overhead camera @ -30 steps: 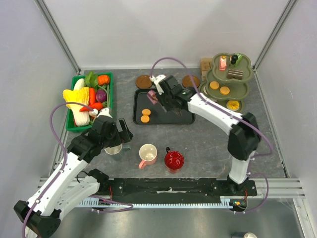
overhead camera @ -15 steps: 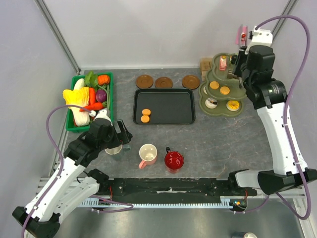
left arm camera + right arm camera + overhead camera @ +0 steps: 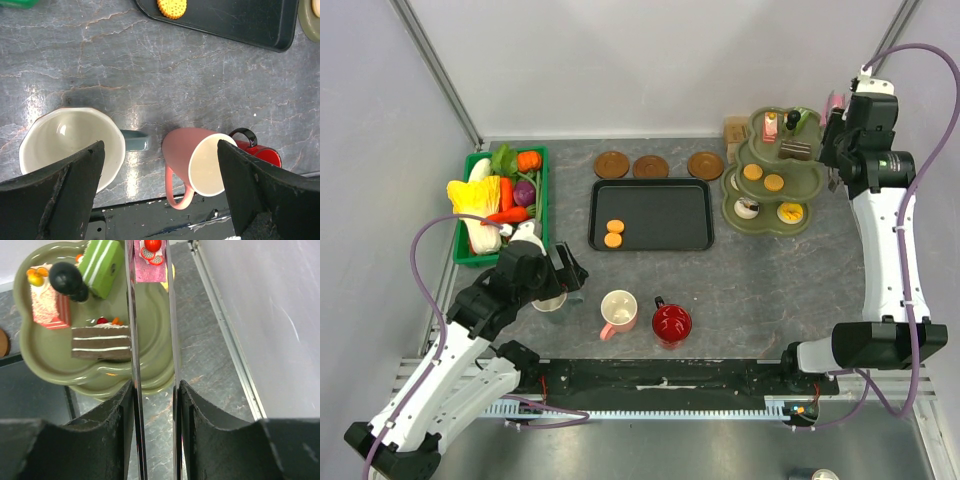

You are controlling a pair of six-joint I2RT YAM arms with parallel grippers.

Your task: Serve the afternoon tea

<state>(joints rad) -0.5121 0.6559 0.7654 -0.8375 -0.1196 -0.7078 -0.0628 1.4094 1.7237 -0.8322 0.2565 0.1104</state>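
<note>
My right gripper (image 3: 842,135) (image 3: 153,390) is shut on the metal tongs (image 3: 133,340). The tongs pinch a pink cake (image 3: 150,262) (image 3: 836,103) just past the right edge of the green tiered stand (image 3: 775,170). The stand's top tier (image 3: 150,335) holds a brown cake (image 3: 100,345), a green cake (image 3: 101,261) and a pink-red cake (image 3: 46,305). My left gripper (image 3: 565,275) (image 3: 160,147) is open and empty above the whitish mug (image 3: 70,145) (image 3: 549,300) and the pink mug (image 3: 200,160) (image 3: 619,311). The red mug (image 3: 671,322) (image 3: 255,147) stands to the right of the pink one.
A black tray (image 3: 660,215) in the middle holds two orange biscuits (image 3: 613,232). Three brown discs (image 3: 650,165) lie behind it. A green crate of toy vegetables (image 3: 500,200) stands at the left. The cage wall is close on my right arm's right side.
My right arm has swung from over the black tray up to the right side of the tiered stand, carrying the tongs and pink cake. My left arm has hardly moved.
</note>
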